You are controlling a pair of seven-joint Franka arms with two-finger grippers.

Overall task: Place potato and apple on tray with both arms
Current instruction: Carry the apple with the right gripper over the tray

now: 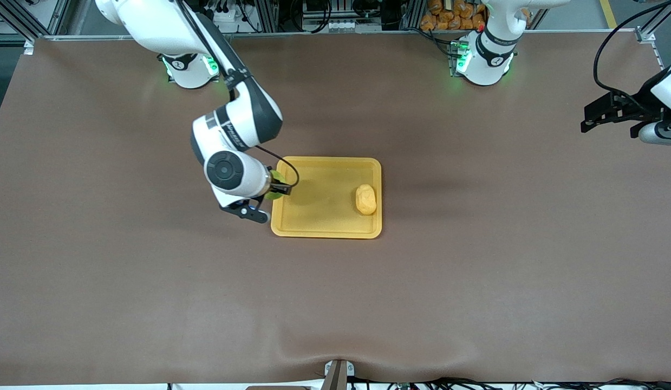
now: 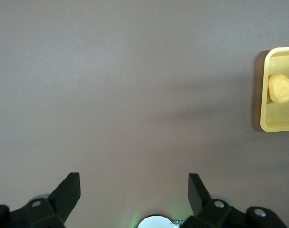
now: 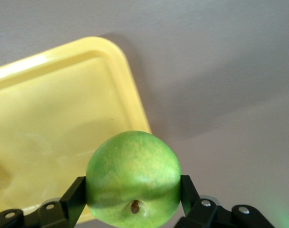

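Round green apple (image 3: 132,178) clamped in right gripper (image 3: 132,190) over flat yellow plastic tray (image 1: 324,225) edge, lumpy tan potato (image 1: 366,199) already placed; next, move inward and release; left gripper (image 2: 132,192) waits wide.

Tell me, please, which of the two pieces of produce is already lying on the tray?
The potato; it lies on the tray at the left arm's end. The apple is clamped in the right gripper over the tray's rim at the right arm's end.

The tray (image 1: 313,230) lay mid-table. The potato (image 1: 366,199) sat on it at its three o'clock rim in the front view. The apple (image 1: 274,184), held in the right gripper (image 1: 275,187), hung over the tray's nine o'clock rim. The left gripper (image 1: 603,116) waited over the table's left-arm end.
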